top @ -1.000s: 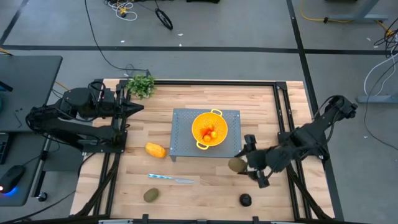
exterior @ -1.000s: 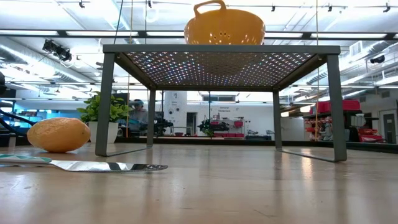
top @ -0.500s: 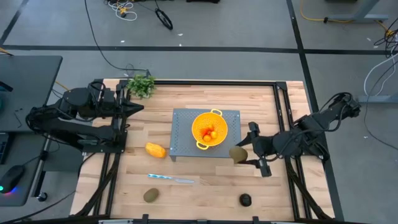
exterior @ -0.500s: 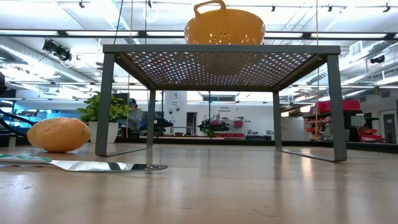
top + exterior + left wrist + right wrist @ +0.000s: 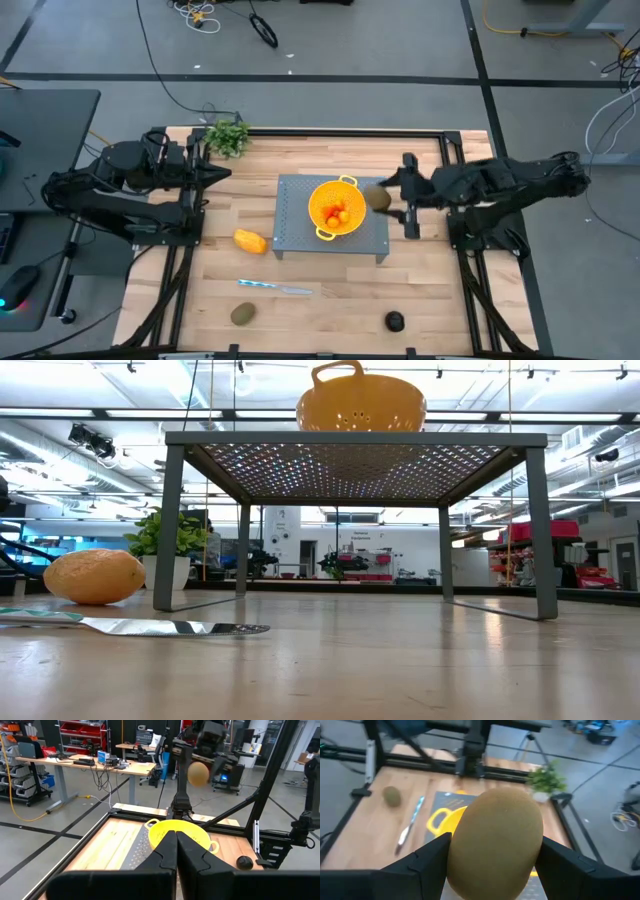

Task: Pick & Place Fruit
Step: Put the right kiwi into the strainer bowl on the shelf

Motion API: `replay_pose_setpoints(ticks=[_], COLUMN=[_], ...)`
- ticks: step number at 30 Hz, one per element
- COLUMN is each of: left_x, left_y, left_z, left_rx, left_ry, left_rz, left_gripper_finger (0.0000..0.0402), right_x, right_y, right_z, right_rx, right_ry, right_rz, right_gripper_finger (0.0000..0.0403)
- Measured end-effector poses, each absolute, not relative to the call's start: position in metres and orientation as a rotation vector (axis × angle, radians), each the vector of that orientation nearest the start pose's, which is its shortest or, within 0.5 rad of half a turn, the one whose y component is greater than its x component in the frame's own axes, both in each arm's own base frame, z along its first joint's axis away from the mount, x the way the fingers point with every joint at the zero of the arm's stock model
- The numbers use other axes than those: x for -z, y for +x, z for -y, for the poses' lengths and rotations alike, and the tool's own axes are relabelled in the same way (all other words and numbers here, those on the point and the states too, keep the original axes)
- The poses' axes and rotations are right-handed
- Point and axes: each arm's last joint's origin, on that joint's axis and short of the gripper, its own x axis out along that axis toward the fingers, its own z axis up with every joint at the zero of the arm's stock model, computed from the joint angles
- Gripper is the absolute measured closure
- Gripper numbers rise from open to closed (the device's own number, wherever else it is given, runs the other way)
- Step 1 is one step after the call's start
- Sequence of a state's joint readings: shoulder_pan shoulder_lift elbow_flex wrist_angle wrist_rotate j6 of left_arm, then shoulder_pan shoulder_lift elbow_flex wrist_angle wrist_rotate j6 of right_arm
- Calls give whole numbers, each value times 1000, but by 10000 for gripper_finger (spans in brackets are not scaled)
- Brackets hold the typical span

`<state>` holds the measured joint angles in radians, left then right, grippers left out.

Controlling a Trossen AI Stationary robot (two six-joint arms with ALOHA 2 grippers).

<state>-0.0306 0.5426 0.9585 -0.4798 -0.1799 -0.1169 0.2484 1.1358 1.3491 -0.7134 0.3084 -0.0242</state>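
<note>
We see a fuzzy, brownish-green oval fruit [image 5: 495, 837] clamped between the dark fingers of the right gripper [image 5: 396, 198], held in the air just beside the glossy yellow colander [image 5: 336, 207]; that round, perforated bowl sits on a grey mesh stand [image 5: 296, 228] and holds small orange-red balls [image 5: 340, 213]; on the pale wooden table [image 5: 320, 300] lie a yellow-orange oblong fruit [image 5: 250, 241], a second brownish-green oval [image 5: 242, 314], a small blackish round fruit [image 5: 395, 321] and a thin silvery knife [image 5: 275, 288]; the right arm reaches level toward the stand, while the left gripper [image 5: 176, 851] waits at the table's left edge, fingers pressed together
</note>
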Motion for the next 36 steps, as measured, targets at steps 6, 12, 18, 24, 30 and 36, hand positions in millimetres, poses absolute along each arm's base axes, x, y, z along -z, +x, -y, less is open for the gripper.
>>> replay_pose_setpoints(ticks=[6,12,18,24,30,36], left_x=[-388,-388,-387,-388,-388,-388], left_y=[90,90,90,90,90,90], left_z=[-2,-2,-2,-2,-2,-2], left_rx=[-153,-153,-153,-153,-153,-153], left_ry=[-110,-110,-110,-108,-108,-108], left_rz=[-55,-55,-55,-55,-55,-55], left_gripper_finger=[400,400,400,400,400,400], right_x=[-412,-420,-444,-456,-458,-457], right_y=[210,207,197,184,179,182], right_z=[-30,-23,-17,-12,-7,-3], right_rx=[45,73,98,124,145,133], right_ry=[-136,-117,-76,-59,-54,-44], right_rz=[-468,-407,-193,-106,-93,-96], right_gripper_finger=[140,140,140,140,140,140])
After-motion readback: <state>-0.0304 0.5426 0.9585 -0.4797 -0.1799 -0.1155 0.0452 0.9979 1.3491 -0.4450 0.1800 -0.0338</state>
